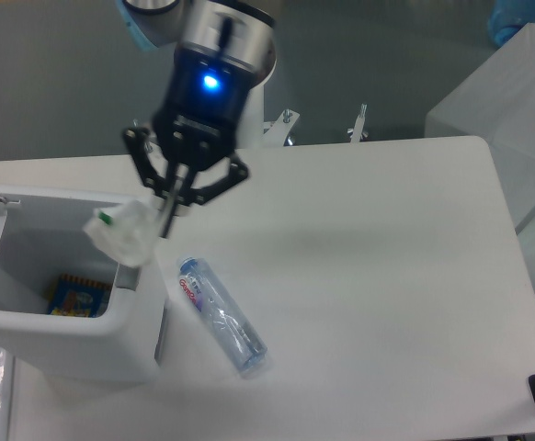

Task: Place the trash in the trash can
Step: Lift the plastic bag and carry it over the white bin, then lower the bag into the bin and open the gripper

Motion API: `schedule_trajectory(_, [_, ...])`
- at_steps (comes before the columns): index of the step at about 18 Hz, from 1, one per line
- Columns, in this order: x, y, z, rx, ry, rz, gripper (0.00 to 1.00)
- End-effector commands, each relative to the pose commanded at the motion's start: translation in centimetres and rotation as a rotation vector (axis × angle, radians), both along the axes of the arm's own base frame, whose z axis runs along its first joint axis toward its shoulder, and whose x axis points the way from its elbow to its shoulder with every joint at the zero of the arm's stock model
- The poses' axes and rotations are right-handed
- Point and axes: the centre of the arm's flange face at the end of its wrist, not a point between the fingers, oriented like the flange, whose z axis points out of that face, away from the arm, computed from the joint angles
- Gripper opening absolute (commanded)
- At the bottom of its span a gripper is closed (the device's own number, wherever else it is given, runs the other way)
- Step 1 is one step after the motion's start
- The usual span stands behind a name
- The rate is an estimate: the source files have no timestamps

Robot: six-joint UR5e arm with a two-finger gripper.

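My gripper [166, 223] is shut on the crumpled white wrapper with green print [123, 233] and holds it in the air over the right rim of the trash can [131, 349]. The can is a boxy white bin at the left, its lid tipped open at the far left edge. The crushed clear bottle with a red-blue-white label [221, 316] lies on the white table just right of the can, running diagonally toward the front.
A small blue and yellow packet [76, 296] lies on the bottom of the can. A translucent white box [506, 101] stands at the back right corner. The arm's base mount [286, 119] is behind the table's far edge.
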Motion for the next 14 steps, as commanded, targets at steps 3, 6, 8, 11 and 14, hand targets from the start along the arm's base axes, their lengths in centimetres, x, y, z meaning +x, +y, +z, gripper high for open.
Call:
schedule_trajectory(3, [2.4, 1.5, -1.8, -0.053, 0.140, -0.116, 0.00])
schedule_trajectory(6, [3.5, 3.3, -3.6, -0.073, 0.144, -0.167, 0.00])
schedule_trajectory(8, [4.1, 3.8, -4.3, -0.082, 0.135, -0.181, 0.00])
schedule_trajectory(11, [5.2, 4.7, -5.3, -0.094, 0.114, -0.200, 0.04])
schedule_trajectory(14, [5.2, 4.8, -5.9, -0.102, 0.110, -0.202, 0.36])
